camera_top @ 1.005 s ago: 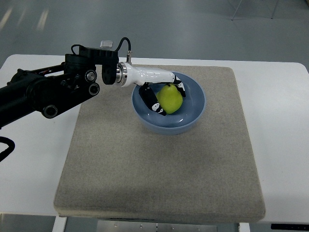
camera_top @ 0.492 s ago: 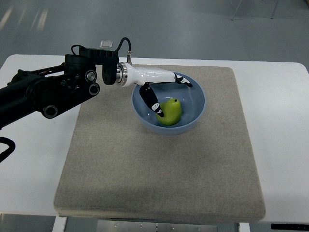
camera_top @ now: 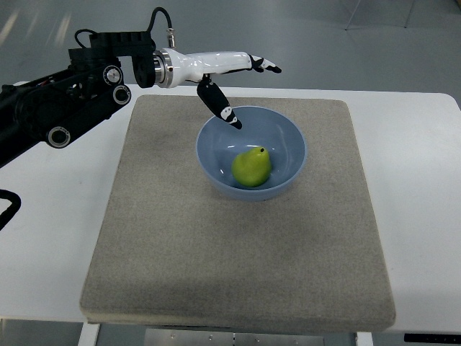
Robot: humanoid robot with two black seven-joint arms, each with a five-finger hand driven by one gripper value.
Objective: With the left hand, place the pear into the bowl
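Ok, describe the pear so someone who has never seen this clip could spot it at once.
A grey mat covers the white table, and on its far half stands a blue bowl. The pear lies inside it, yellow-green with a dark stem, the only thing in the bowl; the left hand is above it, open.

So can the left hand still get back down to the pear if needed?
Probably yes: the left hand hovers open above the bowl rim, and the pear lies uncovered inside.

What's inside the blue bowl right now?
One green pear lies inside the blue bowl, stem end up, nothing else visible. The left hand is open above the rim, touching neither. The bowl floor directly under the pear is hidden.
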